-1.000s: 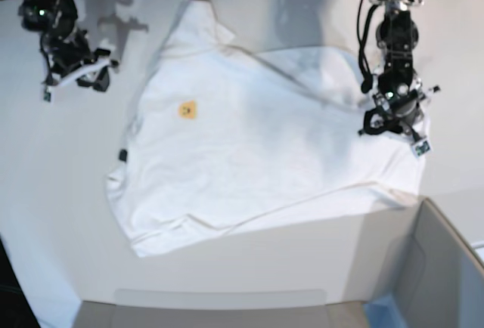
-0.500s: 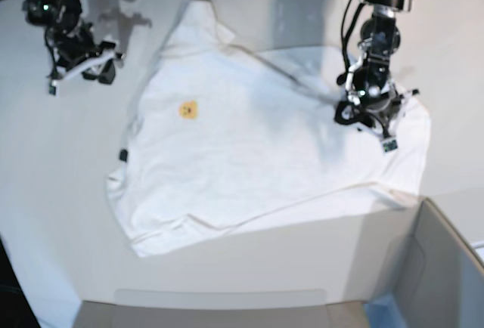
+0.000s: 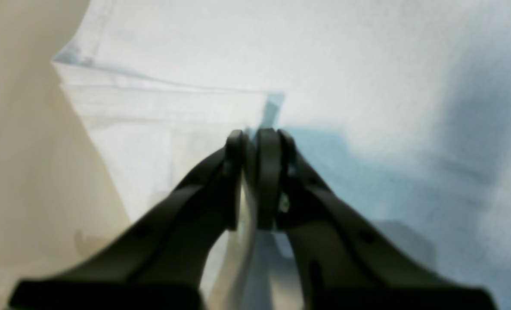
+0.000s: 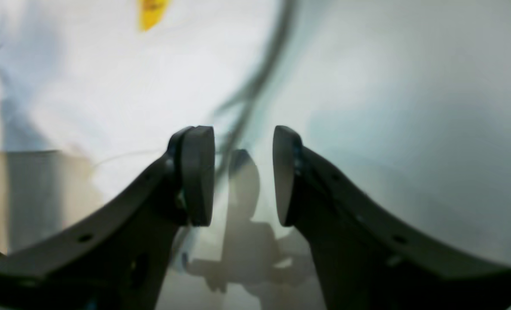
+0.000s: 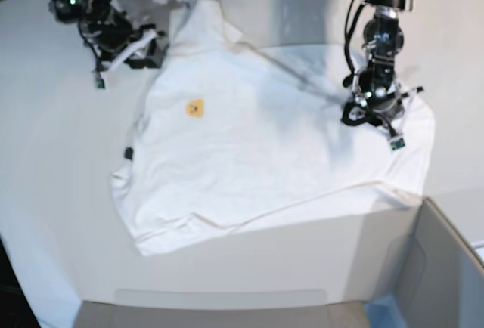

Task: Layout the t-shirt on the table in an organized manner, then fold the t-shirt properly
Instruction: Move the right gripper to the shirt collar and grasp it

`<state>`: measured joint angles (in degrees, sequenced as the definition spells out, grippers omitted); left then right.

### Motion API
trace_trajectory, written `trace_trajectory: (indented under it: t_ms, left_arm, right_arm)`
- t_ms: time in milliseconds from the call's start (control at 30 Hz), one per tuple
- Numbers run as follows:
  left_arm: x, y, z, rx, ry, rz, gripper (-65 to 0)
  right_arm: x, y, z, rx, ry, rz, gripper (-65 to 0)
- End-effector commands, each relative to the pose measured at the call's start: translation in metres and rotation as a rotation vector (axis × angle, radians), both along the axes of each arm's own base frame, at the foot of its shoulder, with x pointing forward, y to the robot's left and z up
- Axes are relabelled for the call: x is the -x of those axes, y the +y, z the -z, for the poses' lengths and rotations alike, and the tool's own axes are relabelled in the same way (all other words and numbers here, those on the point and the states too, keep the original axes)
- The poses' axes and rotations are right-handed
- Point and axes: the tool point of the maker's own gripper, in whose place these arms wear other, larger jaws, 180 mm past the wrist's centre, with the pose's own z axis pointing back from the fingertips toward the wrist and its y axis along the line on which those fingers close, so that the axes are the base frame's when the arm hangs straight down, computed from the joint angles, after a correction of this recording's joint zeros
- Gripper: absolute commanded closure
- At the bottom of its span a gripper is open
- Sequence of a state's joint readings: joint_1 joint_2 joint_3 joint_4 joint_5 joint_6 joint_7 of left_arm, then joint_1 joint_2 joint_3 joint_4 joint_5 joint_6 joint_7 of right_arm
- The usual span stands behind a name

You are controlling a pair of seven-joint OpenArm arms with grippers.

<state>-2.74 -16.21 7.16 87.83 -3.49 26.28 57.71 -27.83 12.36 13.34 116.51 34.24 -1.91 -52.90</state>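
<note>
T-shirt [image 5: 257,146] lies spread over the middle of the white counter [image 5: 53,192], rumpled, print side up, long axis running from the lower-left hem up toward the far-right corner; one sleeve pokes toward the far edge. Left gripper [image 5: 370,112] sits on the shirt's right part, jaws pinched together in the wrist view with a thin fold of white cloth between them, so clamped on fabric. Right gripper [image 5: 144,48] hovers at the shirt's upper-left edge by that sleeve, jaws apart, nothing held. Small yellow-orange print [image 5: 195,107] lies nearer the right gripper. Likely next: pulling opposite corners apart to flatten.
</note>
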Motion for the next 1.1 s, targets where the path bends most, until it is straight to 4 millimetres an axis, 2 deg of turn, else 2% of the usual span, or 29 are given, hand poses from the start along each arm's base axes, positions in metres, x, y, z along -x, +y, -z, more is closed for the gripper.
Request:
trace_trajectory:
  t_ms: [0, 67, 267, 367, 533, 633, 800, 933, 1000, 1067]
  left_arm:
    - [-0.009, 0.007, -0.013, -0.029, -0.04, -0.004, -6.7]
    - [-0.009, 0.007, -0.013, -0.029, -0.04, -0.004, -7.3]
    - [-0.008, 0.006, -0.013, -0.029, -0.04, -0.001, -7.3]
    - [-0.007, 0.006, -0.012, -0.029, -0.038, -0.001, -7.3]
    - [-0.008, 0.005, -0.012, -0.029, -0.039, 0.003, -7.4]
    - [-0.008, 0.005, -0.012, -0.029, -0.039, 0.003, -7.4]
    - [-0.007, 0.005, -0.012, -0.029, -0.037, 0.003, -7.4]
    - [-0.007, 0.005, -0.012, -0.029, -0.037, 0.004, -7.4]
    - [-0.007, 0.005, -0.012, -0.029, -0.037, 0.004, -7.4]
    - [-0.007, 0.005, -0.012, -0.029, -0.037, 0.004, -7.4]
  right_arm:
    - [-0.01, 0.005, -0.009, -0.02, -0.047, 0.009, -22.9]
    - [-0.012, 0.011, -0.004, -0.049, -0.037, 0.027, -22.9]
    - [-0.006, 0.01, 0.024, -0.07, 0.046, 0.054, -22.9]
    - [-0.002, 0.016, 0.025, -0.097, 0.056, 0.073, -22.9]
    - [0.002, 0.006, 0.027, -0.125, 0.065, 0.172, -22.9]
    - [-0.006, -0.009, 0.023, -0.125, 0.039, 0.237, -22.9]
    - [-0.032, -0.011, 0.019, -0.131, 0.003, 0.238, -22.9]
    - [-0.042, -0.003, 0.032, -0.133, 0.033, 0.191, -22.9]
    - [-0.043, 0.008, 0.038, -0.126, 0.053, 0.136, -22.5]
    - [-0.042, 0.014, 0.035, -0.116, 0.045, 0.096, -18.9]
